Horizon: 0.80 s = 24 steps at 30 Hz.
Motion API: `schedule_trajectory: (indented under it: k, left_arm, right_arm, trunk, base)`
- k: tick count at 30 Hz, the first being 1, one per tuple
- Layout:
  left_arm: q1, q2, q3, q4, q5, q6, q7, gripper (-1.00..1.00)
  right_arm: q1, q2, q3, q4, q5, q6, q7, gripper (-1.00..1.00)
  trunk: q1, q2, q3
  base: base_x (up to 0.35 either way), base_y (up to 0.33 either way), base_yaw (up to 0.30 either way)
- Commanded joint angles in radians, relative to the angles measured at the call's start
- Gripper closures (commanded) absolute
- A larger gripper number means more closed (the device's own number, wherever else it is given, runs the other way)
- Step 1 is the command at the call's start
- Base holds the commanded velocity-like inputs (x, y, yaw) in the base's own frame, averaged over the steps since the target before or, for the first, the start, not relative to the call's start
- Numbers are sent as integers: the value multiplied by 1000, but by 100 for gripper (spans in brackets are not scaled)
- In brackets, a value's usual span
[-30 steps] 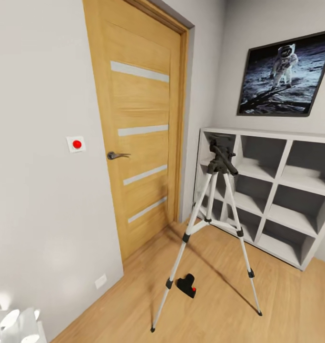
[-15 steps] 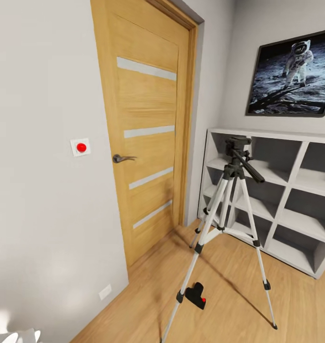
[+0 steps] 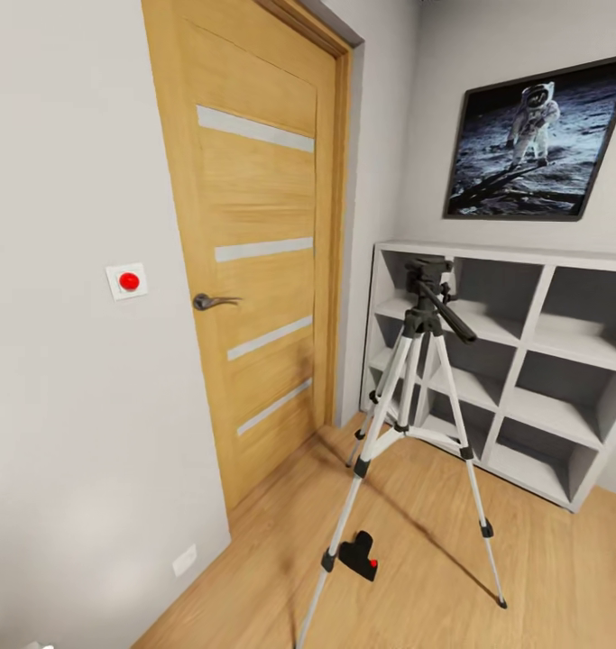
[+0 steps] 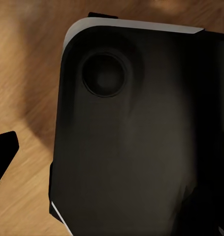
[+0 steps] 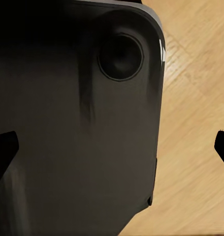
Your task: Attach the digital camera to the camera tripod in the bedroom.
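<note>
The camera tripod [image 3: 424, 317] stands on the light wood floor in front of the white cube shelving [image 3: 544, 317], silver legs spread, with its black head and pan handle on top. The digital camera [image 3: 359, 555], small and black with a red dot, lies on the floor between the tripod's two near legs. In the left wrist view, my left gripper [image 4: 112, 157] hangs over the robot's dark base, with one black fingertip [image 4: 3, 152] at the edge. My right gripper [image 5: 112, 150] is open over the base and floor, its fingertips [image 5: 2, 150] far apart and empty.
An oak door [image 3: 253, 252] with a lever handle is shut at the left, beside a grey wall bearing a red-button plate [image 3: 126, 281] and a low socket [image 3: 185, 560]. An astronaut picture [image 3: 533, 140] hangs above the shelving. Bare floor lies around the tripod.
The whole head view has swung about, so the camera moved; the tripod looks nearer than a second ago. The tripod and the digital camera have stayed in place.
</note>
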Motion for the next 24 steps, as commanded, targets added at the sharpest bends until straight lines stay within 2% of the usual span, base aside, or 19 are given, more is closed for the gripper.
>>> schedule_trajectory:
  k: [1, 24]
  left_arm:
    - [1, 0, 0, -2, 8, -1, 0, -100]
    - [1, 0, 2, -3, 10, -1, 2, -100]
  right_arm:
    - [0, 0, 1, 0, 1, -2, 0, -100]
    - [0, -1, 1, 0, 1, -2, 0, -100]
  trunk:
    - [0, 0, -1]
    - [0, 0, -1]
  base:
    - [0, 0, -234]
    - [0, 0, -240]
